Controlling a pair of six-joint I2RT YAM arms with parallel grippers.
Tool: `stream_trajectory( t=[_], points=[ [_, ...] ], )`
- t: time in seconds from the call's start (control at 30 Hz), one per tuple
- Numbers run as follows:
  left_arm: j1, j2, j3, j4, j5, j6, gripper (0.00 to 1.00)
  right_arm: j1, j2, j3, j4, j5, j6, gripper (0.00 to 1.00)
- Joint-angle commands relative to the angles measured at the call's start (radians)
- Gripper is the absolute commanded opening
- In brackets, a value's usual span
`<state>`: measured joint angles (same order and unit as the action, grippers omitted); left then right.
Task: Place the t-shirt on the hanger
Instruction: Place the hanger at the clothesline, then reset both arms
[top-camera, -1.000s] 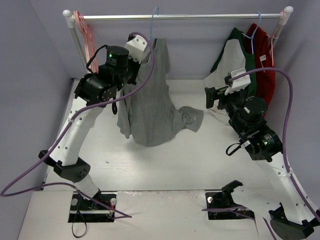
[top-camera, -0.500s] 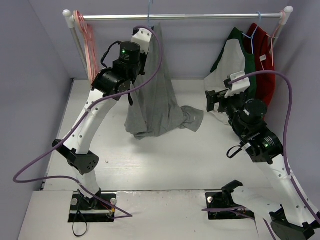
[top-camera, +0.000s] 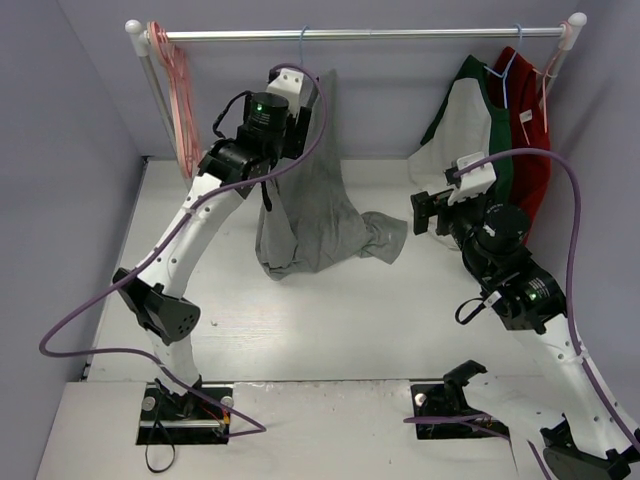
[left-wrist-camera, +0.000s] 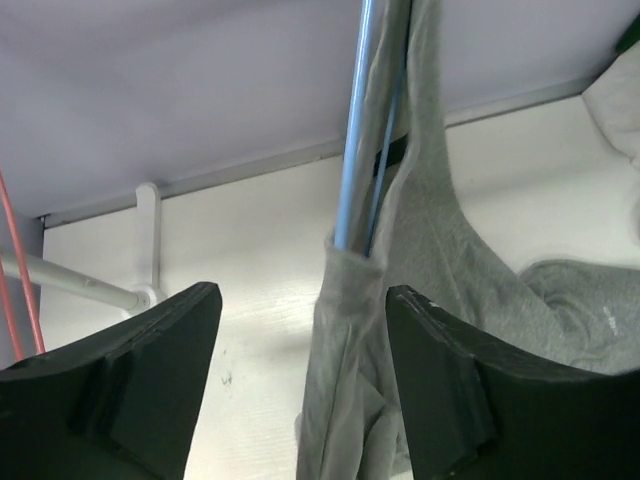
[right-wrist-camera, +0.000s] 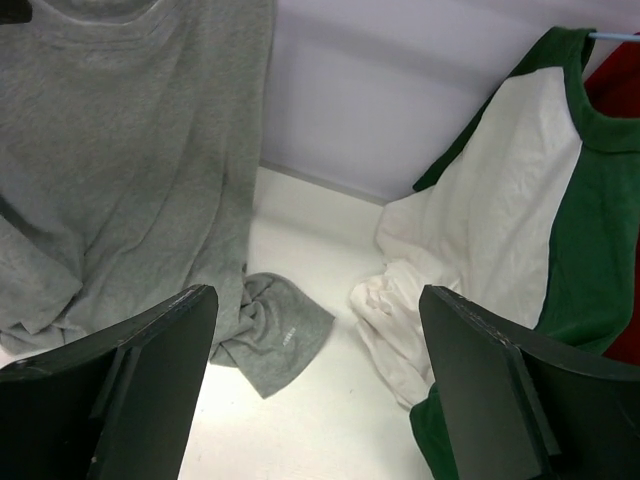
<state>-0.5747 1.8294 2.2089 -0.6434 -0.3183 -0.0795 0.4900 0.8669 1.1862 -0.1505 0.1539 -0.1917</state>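
Soft, wrinkled grey t-shirt (top-camera: 310, 210) on thin light-blue wire hanger (left-wrist-camera: 352, 150); left pincer (left-wrist-camera: 300, 295) and right pincer (right-wrist-camera: 318, 292) both wide.

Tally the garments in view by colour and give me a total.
Grey t-shirt: 1
White-and-green shirt: 1
Red garment: 1
Total: 3
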Motion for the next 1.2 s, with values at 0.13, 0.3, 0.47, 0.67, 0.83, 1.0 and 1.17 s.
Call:
stream_trajectory(
  t=[0.13,0.3,0.47,0.67,0.83,1.0,1.17],
  points=[
    [0.007,-0.307,-0.152,0.024,0.033,-0.022,0.72,-0.007,-0.039,-0.028,0.068,0.045,0.014,0.91],
    [0.007,-0.531,-0.352,-0.073,0.065,-0.009,0.73,-0.007,-0.106,-0.082,0.097,0.076,0.02,0.97],
    [0.007,-0.726,-0.566,-0.15,0.122,-0.022,0.73,-0.007,-0.184,-0.154,0.098,0.073,0.037,1.0],
    [0.007,-0.987,-0.856,-0.139,0.131,-0.037,0.73,-0.007,-0.282,-0.2,0.017,0.067,0.136,1.0],
    [0.007,-1.047,-0.937,-0.191,0.111,-0.042,0.73,-0.007,-0.341,-0.198,-0.044,0.046,0.184,1.0],
    [0.007,-1.108,-0.997,-0.167,0.093,-0.049,0.73,-0.007,-0.384,-0.186,-0.106,0.032,0.224,1.0],
    [0.007,-1.083,-0.965,-0.159,0.077,-0.04,0.73,-0.007,-0.443,-0.183,-0.116,0.012,0.276,1.0]
  ],
)
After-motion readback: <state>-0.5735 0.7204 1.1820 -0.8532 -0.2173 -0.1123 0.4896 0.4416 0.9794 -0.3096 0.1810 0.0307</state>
